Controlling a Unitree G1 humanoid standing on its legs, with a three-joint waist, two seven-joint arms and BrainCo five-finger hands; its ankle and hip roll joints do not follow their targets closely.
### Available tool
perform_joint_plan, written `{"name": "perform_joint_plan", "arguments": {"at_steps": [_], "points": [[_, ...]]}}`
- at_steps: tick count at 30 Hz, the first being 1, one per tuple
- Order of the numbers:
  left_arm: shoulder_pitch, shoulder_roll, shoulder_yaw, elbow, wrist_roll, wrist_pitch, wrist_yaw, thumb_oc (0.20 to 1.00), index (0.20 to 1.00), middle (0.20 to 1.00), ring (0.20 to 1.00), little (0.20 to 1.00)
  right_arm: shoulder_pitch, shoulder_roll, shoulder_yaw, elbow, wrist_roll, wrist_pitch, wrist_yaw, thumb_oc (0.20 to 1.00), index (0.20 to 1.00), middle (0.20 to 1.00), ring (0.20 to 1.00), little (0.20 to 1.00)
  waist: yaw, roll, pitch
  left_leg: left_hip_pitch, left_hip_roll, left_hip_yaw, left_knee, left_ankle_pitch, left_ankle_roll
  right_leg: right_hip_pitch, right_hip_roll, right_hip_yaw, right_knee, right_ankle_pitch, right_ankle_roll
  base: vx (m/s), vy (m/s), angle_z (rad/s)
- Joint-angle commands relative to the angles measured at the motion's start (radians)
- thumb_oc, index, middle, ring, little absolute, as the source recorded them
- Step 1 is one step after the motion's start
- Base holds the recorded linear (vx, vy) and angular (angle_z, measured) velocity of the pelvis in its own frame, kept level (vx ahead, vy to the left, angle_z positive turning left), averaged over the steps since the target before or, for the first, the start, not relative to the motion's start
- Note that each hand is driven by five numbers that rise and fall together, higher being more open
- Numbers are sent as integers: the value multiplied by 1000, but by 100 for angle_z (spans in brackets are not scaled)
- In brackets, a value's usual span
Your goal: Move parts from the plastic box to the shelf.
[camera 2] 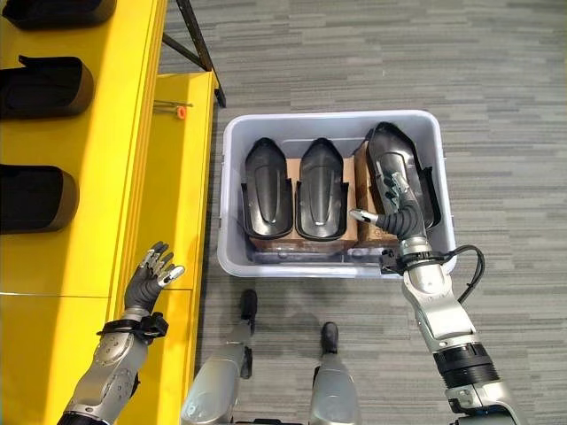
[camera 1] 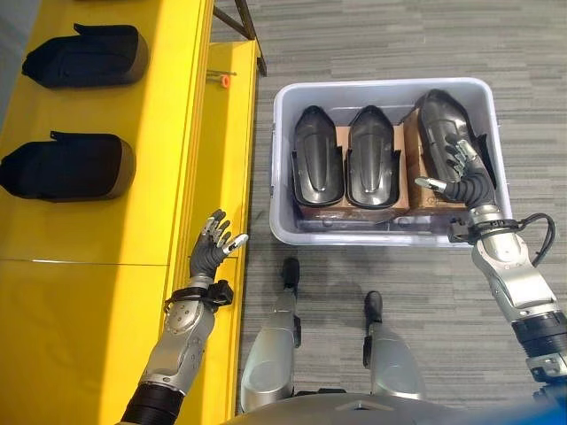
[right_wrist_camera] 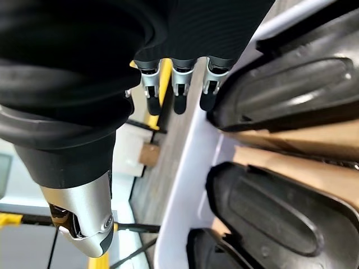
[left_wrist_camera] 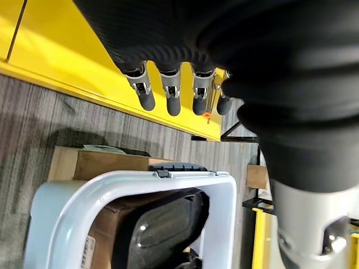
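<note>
Right hand (camera 1: 462, 173), fingers loosely spread, is hovering over the rightmost part (camera 1: 440, 124) in the plastic box (camera 1: 282, 159); a shallow grasp risks slipping.

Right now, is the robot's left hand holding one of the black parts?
No. The left hand hovers open over the yellow shelf, holding nothing.

Parts in box (camera 1: 282, 159): three (camera 1: 318, 155) (camera 1: 373, 152) (camera 1: 440, 124)
Parts on shelf (camera 1: 159, 212): three in the right eye view (camera 2: 44, 87) (camera 2: 34, 198) (camera 2: 53, 11)
Boxes: one
Cardboard blocks (camera 1: 403, 181): cannot tell
</note>
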Motion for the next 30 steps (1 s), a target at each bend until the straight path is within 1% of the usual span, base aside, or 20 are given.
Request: {"name": "perform_joint_plan", "arguments": {"at_steps": [1, 2, 3, 4, 5, 6, 7, 8, 9, 10, 11, 12, 14, 18, 22, 24, 25, 26, 29, 30], "points": [[30, 15, 30, -52, 5, -26, -11, 1000, 1000, 1000, 1000, 1000, 4, 0, -31, -92, -31, -53, 4, 1000, 1000, 1000, 1000, 1000, 15, -63, -22, -20, 81, -18, 256, -42, -34, -28, 26, -13, 6, 0, -52, -13, -236, 15], [32, 15, 32, -52, 9, -22, -19, 1000, 1000, 1000, 1000, 1000, 13, 2, -35, -97, -32, -52, 7, 1000, 1000, 1000, 1000, 1000, 15, -64, -19, -27, 79, -15, 277, -33, -29, -21, 29, -20, 7, -5, -57, -12, -189, 28], [35, 12, 34, -54, 15, -20, -23, 1000, 1000, 1000, 1000, 1000, 23, 5, -35, -105, -38, -48, 12, 1000, 1000, 1000, 1000, 1000, 16, -69, -19, -29, 76, -8, 293, -47, -23, -14, 29, -30, 6, -9, -59, -5, -107, 51], [34, 9, 35, -52, 15, -20, -25, 1000, 1000, 1000, 1000, 1000, 23, 10, -32, -109, -46, -44, 14, 1000, 1000, 1000, 1000, 1000, 19, -73, -22, -22, 57, -11, 285, -76, -19, -8, 29, -31, 1, -10, -56, -7, -82, 66], [30, 7, 35, -49, 16, -19, -25, 1000, 1000, 1000, 1000, 1000, 24, 12, -34, -114, -50, -43, 17, 1000, 1000, 1000, 1000, 1000, 20, -77, -26, -18, 28, -16, 267, -119, -13, -7, 26, -30, -3, -9, -51, 11, -43, 58], [27, 5, 31, -50, 16, -19, -25, 1000, 1000, 1000, 1000, 1000, 18, 17, -29, -119, -48, -43, 23, 1000, 1000, 1000, 1000, 1000, 21, -78, -32, -10, -19, -22, 233, -158, 1, -10, 26, -31, -5, -7, -45, 37, -19, 24], [23, 2, 24, -50, 21, -19, -30, 1000, 1000, 1000, 1000, 1000, 15, 19, -27, -118, -43, -44, 29, 1000, 1000, 1000, 1000, 1000, 21, -74, -42, -3, -60, -18, 198, -167, 14, -12, 33, -34, -8, -2, -43, 62, -5, -1], [21, -1, 16, -44, 27, -19, -32, 1000, 1000, 1000, 1000, 1000, 20, 22, -30, -118, -44, -44, 29, 1000, 1000, 1000, 1000, 1000, 17, -71, -49, -5, -88, 9, 177, -163, 28, -12, 41, -41, -10, -1, -42, 69, 6, 15], [16, -1, 12, -39, 30, -20, -31, 1000, 1000, 1000, 1000, 1000, 20, 30, -29, -115, -46, -42, 29, 1000, 1000, 1000, 1000, 1000, 22, -69, -56, -5, -109, 16, 157, -161, 36, -13, 50, -40, -9, -2, -40, 84, 24, 39], [15, -2, 9, -39, 33, -19, -28, 1000, 1000, 1000, 1000, 1000, 27, 33, -33, -125, -49, -45, 29, 1000, 1000, 1000, 1000, 1000, 20, -66, -68, 22, -98, 32, 100, -154, 41, -12, 59, -40, -4, -14, -35, 90, 35, 39], [16, -3, 4, -40, 35, -20, -32, 1000, 1000, 1000, 1000, 1000, 30, 38, -36, -129, -50, -44, 31, 1000, 1000, 1000, 1000, 1000, 14, -69, -73, 30, -94, 34, 96, -153, 44, -11, 60, -40, -1, -16, -35, 97, 52, 11], [10, 1, -3, -38, 37, -23, -29, 1000, 1000, 1000, 1000, 1000, 30, 42, -37, -129, -49, -47, 28, 1000, 1000, 1000, 1000, 1000, 13, -74, -75, 31, -105, 30, 99, -152, 48, -10, 56, -41, 0, -12, -32, 79, 63, -16], [8, 2, -6, -34, 38, -22, -28, 1000, 1000, 1000, 1000, 1000, 34, 51, -40, -127, -40, -48, 28, 1000, 1000, 1000, 1000, 1000, 12, -76, -84, 48, -107, 40, 60, -142, 51, -1, 45, -50, -7, -14, -24, 81, 99, -27], [8, 5, -9, -27, 32, -22, -18, 1000, 1000, 1000, 1000, 1000, 18, 57, -27, -116, -36, -46, 30, 1000, 1000, 1000, 1000, 1000, 20, -83, -90, 66, -104, 55, 41, -144, 57, 8, 28, -52, -13, -8, -12, 46, 102, -9], [10, 16, 1, -22, 34, -14, -13, 1000, 1000, 1000, 1000, 1000, 23, 69, -31, -131, -24, -40, 42, 1000, 1000, 1000, 1000, 1000, 28, -102, -90, 65, -115, 71, 91, -191, 80, 22, -4, -55, 24, -21, 6, 72, 147, -6], [8, 33, 5, -24, 39, -8, -12, 1000, 1000, 1000, 1000, 1000, 43, 80, -44, -152, -18, -42, 49, 1000, 1000, 1000, 1000, 1000, 27, -104, -87, 69, -127, 63, 115, -216, 106, -11, -22, -60, 151, -30, 31, 72, 179, -6], [8, 33, 5, -24, 39, -8, -12, 1000, 1000, 1000, 1000, 1000, 43, 80, -45, -152, -18, -42, 49, 1000, 1000, 1000, 1000, 1000, 27, -106, -87, 67, -128, 64, 116, -217, 106, -14, -24, -59, 158, -33, 32, 32, 173, -1], [-13, 59, 9, -21, 51, -9, -10, 1000, 1000, 1000, 1000, 1000, 56, 95, -54, -177, -23, -47, 53, 1000, 1000, 1000, 1000, 1000, 13, -102, -55, 75, -141, 42, 142, -226, 122, -94, -28, -37, 346, 10, 68, 8, 117, 1], [-22, 71, 12, -20, 57, -11, -7, 1000, 1000, 1000, 1000, 1000, 56, 106, -53, -187, -25, -47, 51, 1000, 1000, 1000, 1000, 1000, 7, -94, -45, 74, -143, 31, 145, -228, 126, -125, -29, -11, 391, 14, 63, 3, 71, 30], [-27, 76, 19, -19, 57, -13, -4, 1000, 1000, 1000, 1000, 1000, 51, 114, -52, -191, -22, -46, 49, 1000, 1000, 1000, 1000, 1000, 9, -87, -46, 75, -139, 28, 141, -230, 124, -120, -66, -12, 351, 31, 56, 19, -21, 25]]}}
